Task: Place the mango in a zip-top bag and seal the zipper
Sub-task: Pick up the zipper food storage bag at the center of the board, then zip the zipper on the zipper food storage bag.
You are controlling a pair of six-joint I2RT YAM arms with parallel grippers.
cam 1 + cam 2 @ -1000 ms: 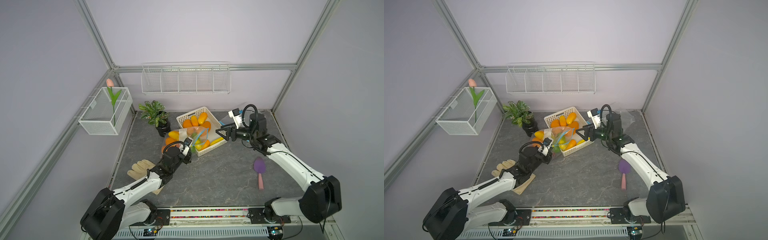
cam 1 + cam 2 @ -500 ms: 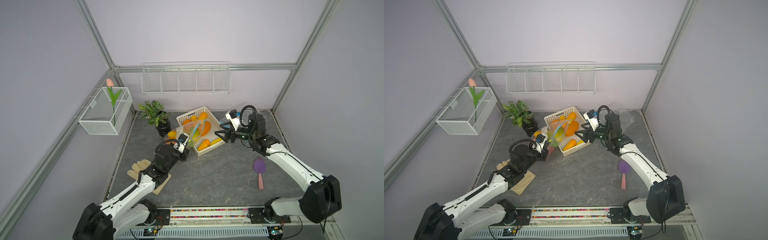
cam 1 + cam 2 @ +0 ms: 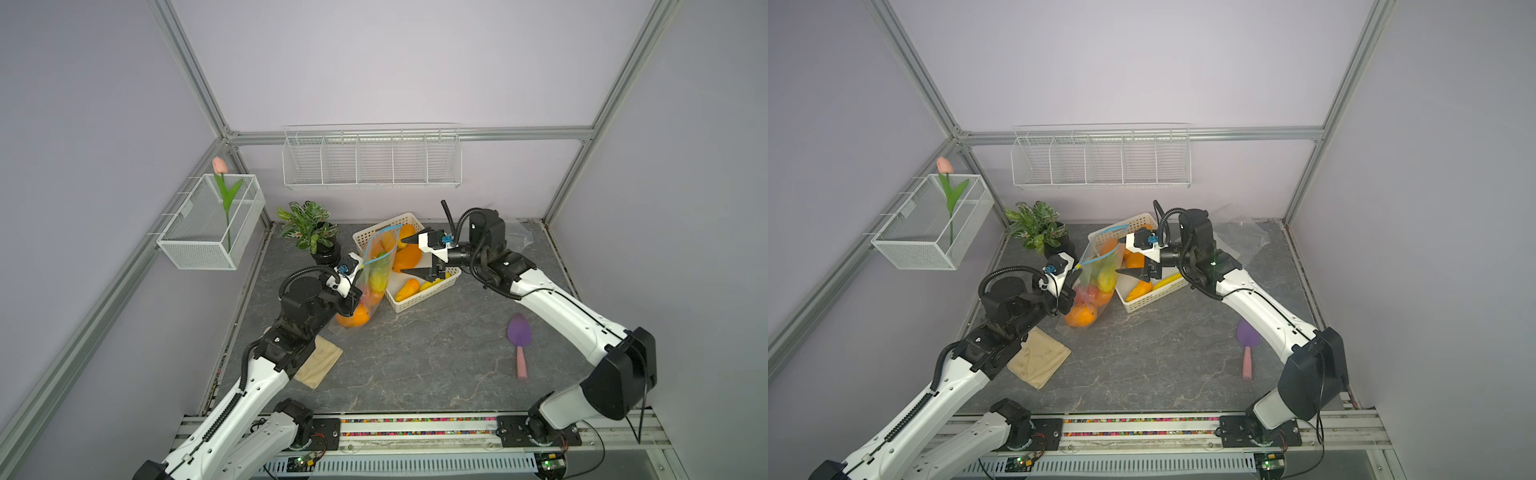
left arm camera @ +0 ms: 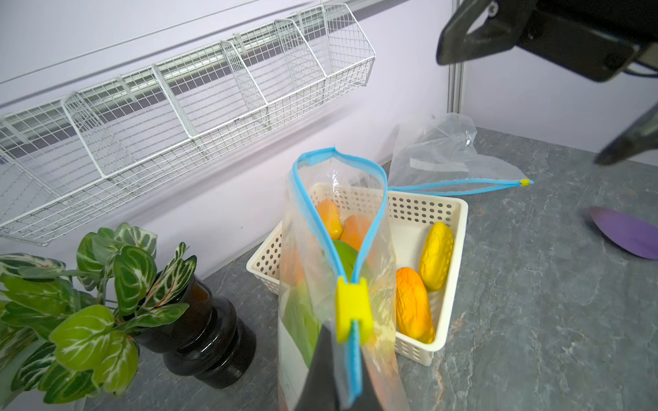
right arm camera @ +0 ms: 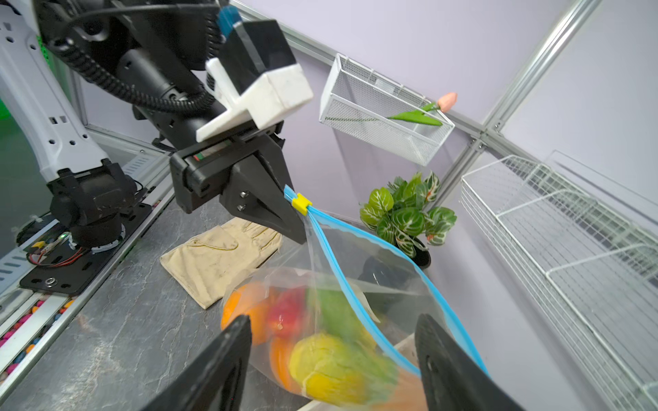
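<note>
Zip-top bag (image 3: 376,275) — in left tool (image 5: 297,227)

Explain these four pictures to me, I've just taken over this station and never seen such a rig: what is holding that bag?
Two white robot arms, left and right, stand at the near edge of a grey table, each ending in a two-fingered tool. Two pictures look down from one overhead camera pair; the other two come from a camera on each wrist. The left tool is shut on the zip-top bag, pinching its blue zipper strip beside the yellow slider. The bag's mouth gapes open, with coloured fruit inside. The right tool is open, holds nothing, and hangs over the white basket of mangoes. Also on the table: a potted plant, a beige glove, a purple scoop and a spare bag.
</note>
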